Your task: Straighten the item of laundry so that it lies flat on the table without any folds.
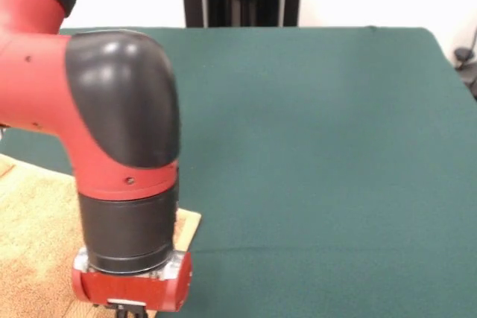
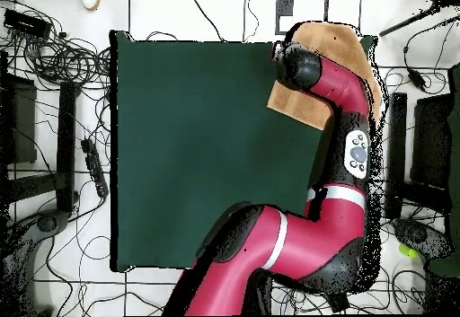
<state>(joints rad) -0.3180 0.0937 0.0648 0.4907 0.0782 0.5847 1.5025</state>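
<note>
Towel point(image 1: 33, 243) at table point(image 1: 313, 147) corner, under arm point(image 1: 119, 147)

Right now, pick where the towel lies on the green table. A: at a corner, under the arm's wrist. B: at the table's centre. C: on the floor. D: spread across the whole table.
A: the towel lies at a corner of the table, with the arm's wrist directly above it.
</note>
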